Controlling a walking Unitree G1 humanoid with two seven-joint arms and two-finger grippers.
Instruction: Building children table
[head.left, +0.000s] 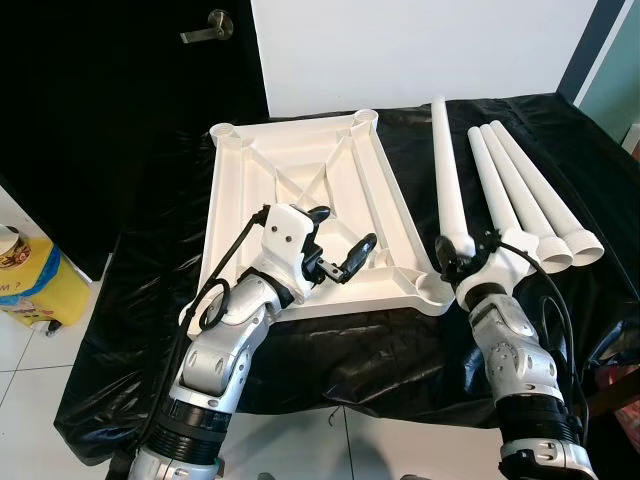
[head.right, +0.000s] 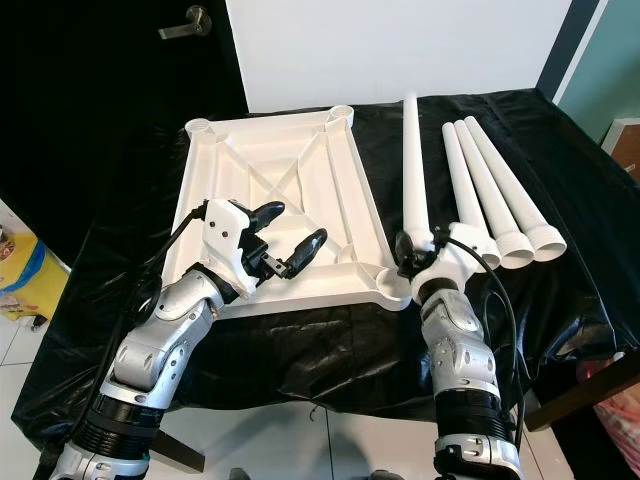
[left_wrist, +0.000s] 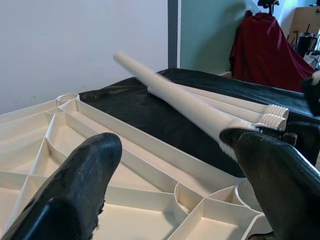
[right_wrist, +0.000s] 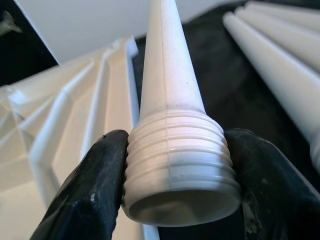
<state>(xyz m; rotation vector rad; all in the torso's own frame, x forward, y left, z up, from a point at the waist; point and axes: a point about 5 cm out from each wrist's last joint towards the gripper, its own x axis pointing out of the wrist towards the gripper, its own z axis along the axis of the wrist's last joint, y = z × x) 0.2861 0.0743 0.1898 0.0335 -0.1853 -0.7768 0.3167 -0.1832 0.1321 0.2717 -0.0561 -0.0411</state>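
The white table top (head.left: 310, 190) lies upside down on a surface covered with black plastic sheet (head.left: 150, 290), so its ribs and the round sockets at the corners face up. One near corner socket (head.left: 433, 290) is just beside the right gripper.

The right gripper (right_wrist: 175, 175) is clamped on the threaded end of one white table leg (head.left: 447, 175). In the right wrist view both black fingers (right_wrist: 87, 195) press against the thread rings from two sides (the open hollow end of the leg faces the camera). This leg points away from the robot, with its thin tip raised above the sheet, and it runs along the right edge of the table top.

Three more legs (head.left: 525, 195) lie side by side on the sheet, to the right of the held one, with their wide threaded ends toward the robot.

The left gripper (head.left: 340, 240) hovers over the near part of the table top with fingers spread apart and nothing between them.

Behind the table stand a dark door with a lever handle (head.left: 207, 26) and a white wall (head.left: 420, 50). A yellow bag (head.left: 30, 290) sits on the tiled floor at the left.
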